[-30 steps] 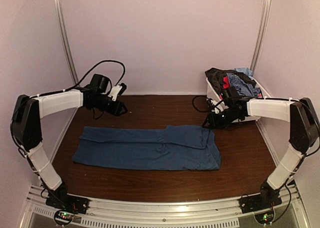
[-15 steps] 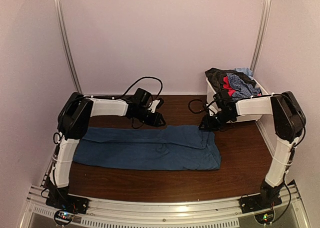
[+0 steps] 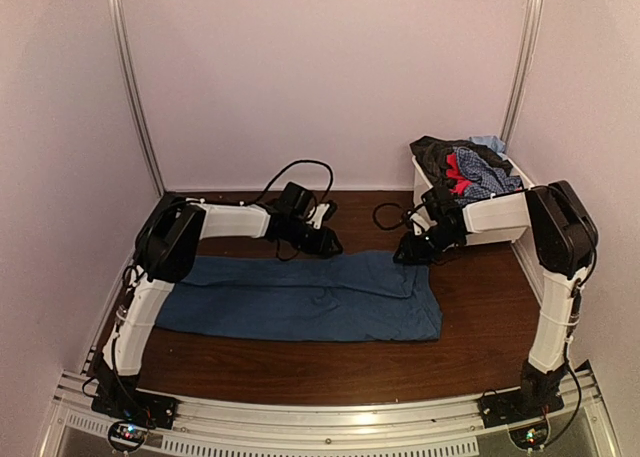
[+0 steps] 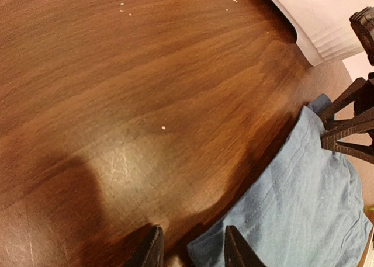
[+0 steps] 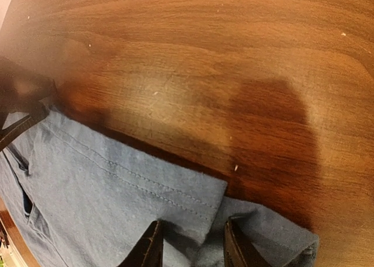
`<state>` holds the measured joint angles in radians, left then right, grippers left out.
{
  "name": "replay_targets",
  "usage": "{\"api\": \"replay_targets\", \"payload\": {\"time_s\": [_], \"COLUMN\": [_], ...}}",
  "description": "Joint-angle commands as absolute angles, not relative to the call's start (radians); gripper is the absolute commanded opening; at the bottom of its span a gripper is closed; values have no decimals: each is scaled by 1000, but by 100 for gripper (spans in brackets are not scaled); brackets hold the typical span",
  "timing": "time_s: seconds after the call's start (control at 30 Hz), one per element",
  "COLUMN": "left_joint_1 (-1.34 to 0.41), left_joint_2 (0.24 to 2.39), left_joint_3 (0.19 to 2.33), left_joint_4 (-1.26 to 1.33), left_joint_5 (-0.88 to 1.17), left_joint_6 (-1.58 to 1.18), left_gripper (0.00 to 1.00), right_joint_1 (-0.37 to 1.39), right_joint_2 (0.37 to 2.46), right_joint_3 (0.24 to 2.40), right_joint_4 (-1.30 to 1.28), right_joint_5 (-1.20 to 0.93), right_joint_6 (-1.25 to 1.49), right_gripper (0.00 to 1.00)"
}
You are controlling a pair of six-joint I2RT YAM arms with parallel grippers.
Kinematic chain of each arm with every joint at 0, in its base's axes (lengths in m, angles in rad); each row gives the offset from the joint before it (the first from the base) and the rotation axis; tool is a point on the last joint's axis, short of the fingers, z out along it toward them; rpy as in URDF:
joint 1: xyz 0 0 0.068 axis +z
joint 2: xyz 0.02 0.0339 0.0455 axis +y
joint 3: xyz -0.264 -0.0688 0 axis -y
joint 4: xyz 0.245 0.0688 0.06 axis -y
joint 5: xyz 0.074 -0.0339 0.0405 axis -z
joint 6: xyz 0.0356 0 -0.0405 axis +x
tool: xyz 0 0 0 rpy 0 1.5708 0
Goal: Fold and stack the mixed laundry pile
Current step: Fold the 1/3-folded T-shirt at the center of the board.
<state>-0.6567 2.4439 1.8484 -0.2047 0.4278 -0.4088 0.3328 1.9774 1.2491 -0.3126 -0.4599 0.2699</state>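
A dark-blue T-shirt (image 3: 300,297) lies flat as a long folded band across the table. My left gripper (image 3: 328,245) is low at the middle of its far edge. It is open, and a corner of the blue shirt edge (image 4: 304,203) lies between its fingertips (image 4: 234,250). My right gripper (image 3: 405,255) is at the far right corner, also open. Its fingers (image 5: 151,248) straddle the stitched hem (image 5: 175,191) and a folded layer. The rest of the mixed laundry pile (image 3: 465,165), black, red, checked and light-blue pieces, is heaped in the bin.
A white plastic bin (image 3: 490,215) stands at the back right, close behind my right arm. Black cables loop over the table behind both wrists. Pale walls close in the table on three sides. Bare wood (image 3: 330,367) shows in front of the shirt.
My left arm has swung in from the far left to the middle of the shirt's far edge. The right gripper has shifted slightly left and down onto the far right corner.
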Motion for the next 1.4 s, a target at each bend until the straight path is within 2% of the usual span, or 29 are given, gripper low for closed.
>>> {"api": "replay_targets", "payload": {"time_s": [0.0,0.13,0.23,0.4,0.57,0.83,0.87,0.93,1.0,1.2,1.37], "left_joint_1": [-663,-663,-663,-663,-663,-662,-663,-663,-663,-663,-663], "left_joint_2": [2491,2505,2505,2494,2439,2292,2291,2303,2329,2388,2424], "left_joint_3": [1909,1929,1938,1959,1933,1761,1759,1770,1789,1812,1829], "left_joint_4": [-188,-191,-188,-186,-171,-88,-99,-112,-128,-126,-117], "left_joint_5": [444,457,464,476,474,425,408,394,397,447,445], "left_joint_6": [-419,-420,-416,-411,-393,-382,-384,-392,-396,-402,-407], "left_gripper": [36,29,16,0,0,0,4,20,27,39,39], "right_joint_1": [325,324,324,324,324,332,335,341,348,378,383], "right_joint_2": [1999,2007,2004,1978,1922,1806,1798,1788,1780,1749,1751], "right_joint_3": [1296,1318,1332,1351,1341,1253,1241,1218,1191,1119,1083], "right_joint_4": [-295,-298,-303,-315,-323,-300,-301,-300,-295,-285,-278], "right_joint_5": [-465,-460,-461,-472,-491,-562,-564,-572,-579,-600,-588], "right_joint_6": [276,278,279,276,276,290,289,281,275,260,258], "right_gripper": [34,21,12,1,0,0,0,0,0,0,0]}}
